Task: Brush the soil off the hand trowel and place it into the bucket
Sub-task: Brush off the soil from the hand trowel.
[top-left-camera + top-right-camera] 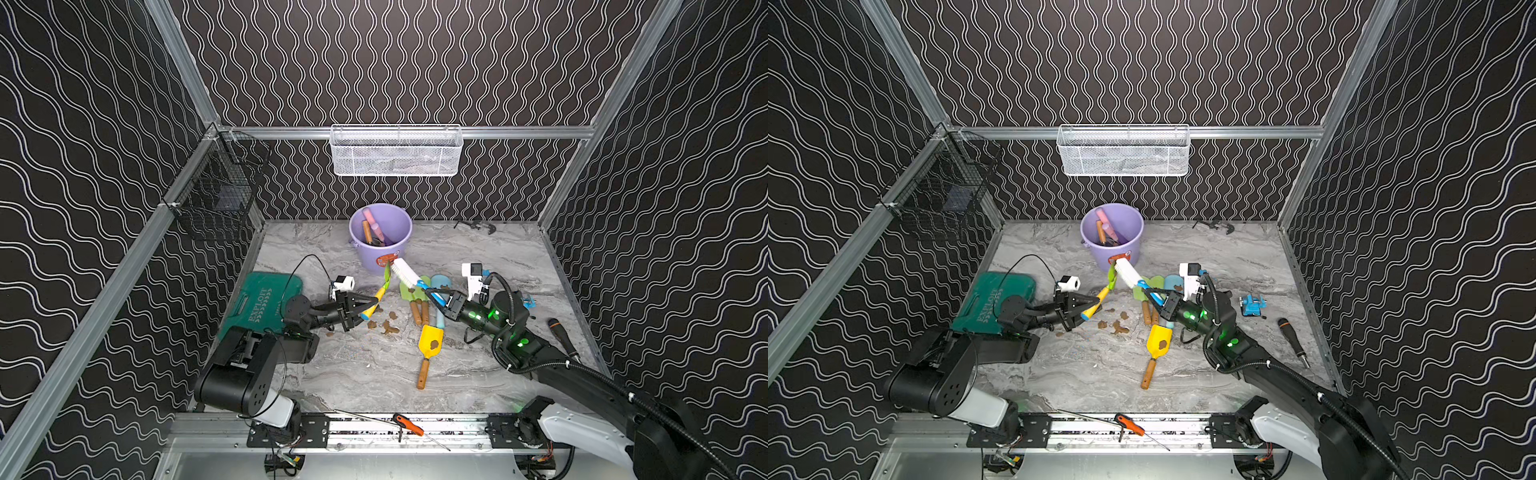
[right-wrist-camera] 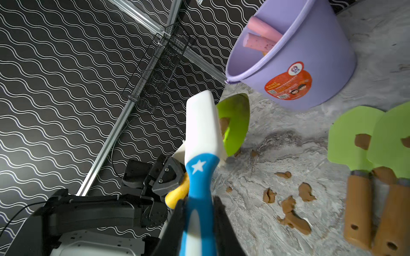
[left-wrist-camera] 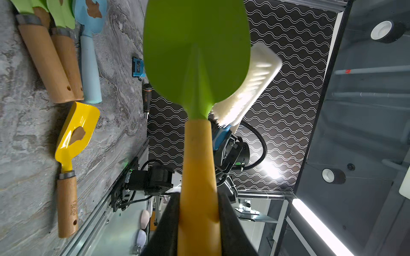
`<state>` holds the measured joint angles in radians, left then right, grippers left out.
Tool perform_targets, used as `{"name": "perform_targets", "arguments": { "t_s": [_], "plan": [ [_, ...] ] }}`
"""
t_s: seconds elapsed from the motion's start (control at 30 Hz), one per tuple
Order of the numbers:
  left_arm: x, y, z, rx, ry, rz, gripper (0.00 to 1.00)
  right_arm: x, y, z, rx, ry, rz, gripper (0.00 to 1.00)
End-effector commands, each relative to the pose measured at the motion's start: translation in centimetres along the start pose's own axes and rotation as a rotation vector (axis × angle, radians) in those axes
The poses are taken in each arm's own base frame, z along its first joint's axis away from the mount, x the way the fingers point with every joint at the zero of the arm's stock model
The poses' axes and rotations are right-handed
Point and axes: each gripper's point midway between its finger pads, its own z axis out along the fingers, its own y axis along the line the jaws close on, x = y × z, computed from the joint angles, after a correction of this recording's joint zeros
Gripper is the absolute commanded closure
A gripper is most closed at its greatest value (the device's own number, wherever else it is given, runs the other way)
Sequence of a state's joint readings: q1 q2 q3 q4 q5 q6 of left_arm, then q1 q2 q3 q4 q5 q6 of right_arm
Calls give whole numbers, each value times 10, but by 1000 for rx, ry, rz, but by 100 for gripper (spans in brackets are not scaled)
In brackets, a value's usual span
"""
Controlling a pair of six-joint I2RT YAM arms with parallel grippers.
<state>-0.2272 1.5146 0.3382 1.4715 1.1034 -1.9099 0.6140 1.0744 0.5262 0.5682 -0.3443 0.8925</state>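
My left gripper [image 1: 365,309] is shut on the yellow handle [image 3: 198,177] of the hand trowel [image 1: 383,289]. It holds the green blade [image 3: 197,55] raised, just in front of the bucket [image 1: 370,259]. My right gripper [image 1: 436,297] is shut on the blue handle of a white brush [image 1: 405,272]. The brush head [image 2: 203,124] lies against the blade's face. A brown clump of soil [image 2: 224,125] still sticks to the blade beside the bristles. More soil [image 1: 388,326] lies scattered on the table below. The lavender bucket [image 2: 321,55] holds pink and wooden handles.
Two green trowels [image 1: 413,293], a light blue one [image 1: 438,291] and a yellow one [image 1: 430,343], all soiled, lie right of the crumbs. A green case [image 1: 262,301] sits at the left and a black screwdriver [image 1: 561,336] at the right. A white mesh basket [image 1: 395,151] hangs on the back wall.
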Motion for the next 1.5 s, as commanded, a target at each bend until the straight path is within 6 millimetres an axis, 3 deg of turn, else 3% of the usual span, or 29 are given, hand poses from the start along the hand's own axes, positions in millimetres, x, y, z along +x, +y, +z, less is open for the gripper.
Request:
{"name": "perform_targets", "arguments": {
  "t_s": [0.0,0.23,0.4,0.6,0.77,0.97,1.03,1.07,1.17,1.23,1.3,1.47],
  "plan": [
    [5,-8,-1,26,12,51,100,-7,17,6,-68,-5,-13,100],
    [4,-8,-1,25,14,49,100,2,3,9,-50,8,19,100],
    [3,-11,0,29,17,52,100,19,-14,13,-31,62,60,100],
    [1,-14,1,31,21,56,100,41,-47,-2,48,68,125,100],
    [0,-8,-1,14,24,53,100,29,-41,-10,79,28,77,100],
    [3,-1,-1,-39,35,56,100,17,-29,-6,92,31,21,100],
    [8,19,-5,-159,50,68,100,7,-16,-7,72,9,-18,100],
    [15,40,-14,-312,49,71,100,1,-8,-8,69,-3,-40,100],
    [23,71,-63,-1040,114,394,100,-16,11,-14,65,-48,-98,100],
    [18,74,-85,-1270,140,475,100,-18,21,-13,48,-43,-129,100],
    [13,69,-91,-1335,126,521,100,-16,23,-7,71,-5,-148,100],
    [12,56,-81,-1414,138,640,100,11,18,16,146,137,-184,100]
  ]
}}
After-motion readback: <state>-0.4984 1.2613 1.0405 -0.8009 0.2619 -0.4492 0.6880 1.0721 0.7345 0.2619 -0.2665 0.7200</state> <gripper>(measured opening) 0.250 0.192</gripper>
